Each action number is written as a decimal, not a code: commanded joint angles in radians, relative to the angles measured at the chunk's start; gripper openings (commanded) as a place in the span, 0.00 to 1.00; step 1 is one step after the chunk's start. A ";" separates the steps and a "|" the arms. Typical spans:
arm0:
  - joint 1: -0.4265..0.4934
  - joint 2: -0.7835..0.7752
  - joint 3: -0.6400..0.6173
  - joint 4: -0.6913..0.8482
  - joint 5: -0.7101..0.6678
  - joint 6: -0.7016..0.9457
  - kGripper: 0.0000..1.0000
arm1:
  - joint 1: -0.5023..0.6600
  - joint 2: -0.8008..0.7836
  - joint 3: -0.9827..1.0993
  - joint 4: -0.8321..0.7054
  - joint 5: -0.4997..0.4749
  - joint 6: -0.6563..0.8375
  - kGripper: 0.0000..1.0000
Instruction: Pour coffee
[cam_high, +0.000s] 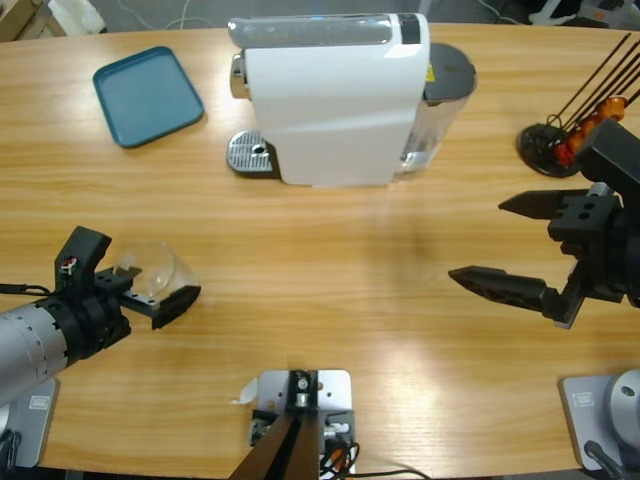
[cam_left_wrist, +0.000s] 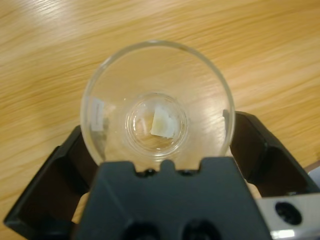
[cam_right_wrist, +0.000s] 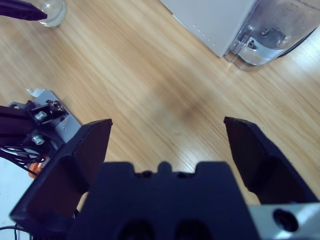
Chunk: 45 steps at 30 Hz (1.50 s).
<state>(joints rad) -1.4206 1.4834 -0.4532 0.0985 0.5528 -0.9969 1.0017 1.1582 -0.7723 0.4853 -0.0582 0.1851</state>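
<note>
Left claw (cam_high: 165, 300) is open around the empty glass (cam_high: 150, 268) (no coffee visible), well apart from the machine (cam_high: 335, 100); right claw (cam_high: 520, 245) gapes empty; brewing remains.

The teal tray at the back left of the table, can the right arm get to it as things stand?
Probably not easily. The right gripper hangs open at the table's far right, the teal tray lies at the opposite back corner, and the white coffee machine stands between them.
</note>
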 joint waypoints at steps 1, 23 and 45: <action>-0.009 0.077 0.022 -0.036 0.031 -0.012 0.94 | -0.011 0.000 0.038 -0.013 0.020 -0.006 1.00; 0.197 -0.248 -0.047 -0.033 0.001 0.585 0.25 | -0.011 0.008 0.047 -0.029 0.028 -0.009 0.99; 0.888 0.183 -0.186 -0.349 -0.746 0.951 0.20 | -0.012 0.009 0.050 -0.036 0.030 -0.008 0.97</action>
<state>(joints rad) -0.5453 1.4932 -0.6113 -0.1612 -0.1703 -0.0827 1.0017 1.1584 -0.7582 0.4580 -0.0457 0.1848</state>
